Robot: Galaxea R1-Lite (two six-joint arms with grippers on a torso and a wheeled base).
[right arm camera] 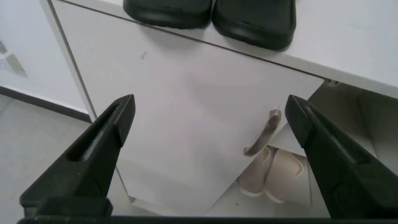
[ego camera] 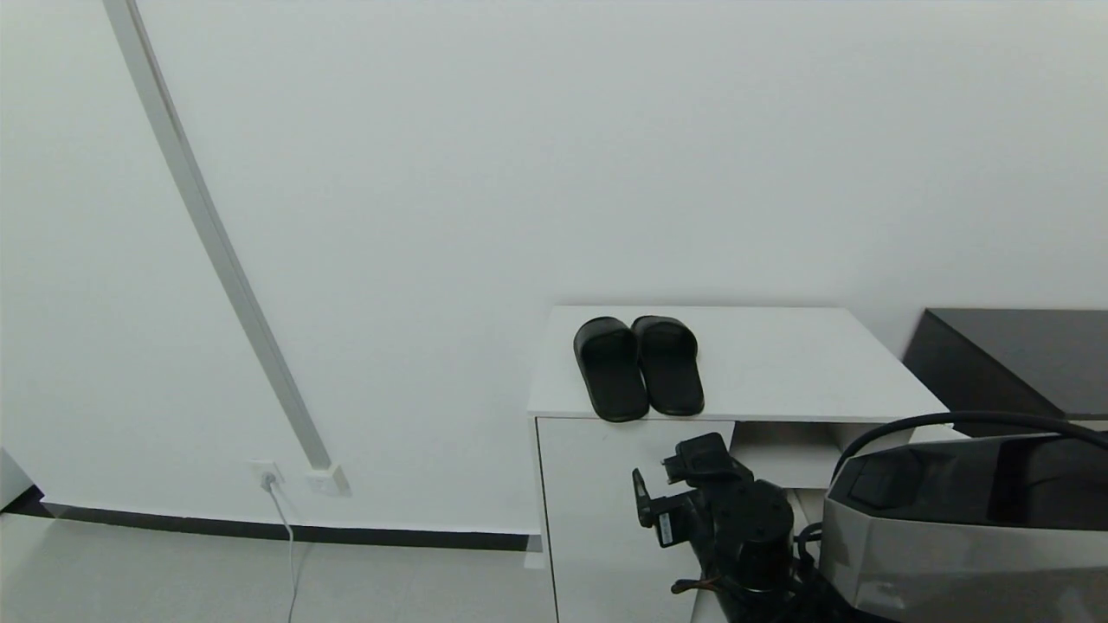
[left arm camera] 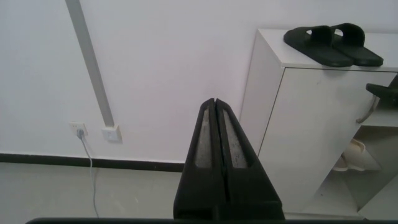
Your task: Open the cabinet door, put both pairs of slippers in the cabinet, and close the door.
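Fingers of right gripper spread wide, facing door by handle; left gripper fingers pressed together, left of cabinet. Beige slippers inside; black slippers on top. Judged: second pair pending; next, raise right gripper and pinch them.

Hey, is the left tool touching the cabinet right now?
Apart. In the left wrist view the shut left tool ends short of the cabinet, with bare wall showing between them.
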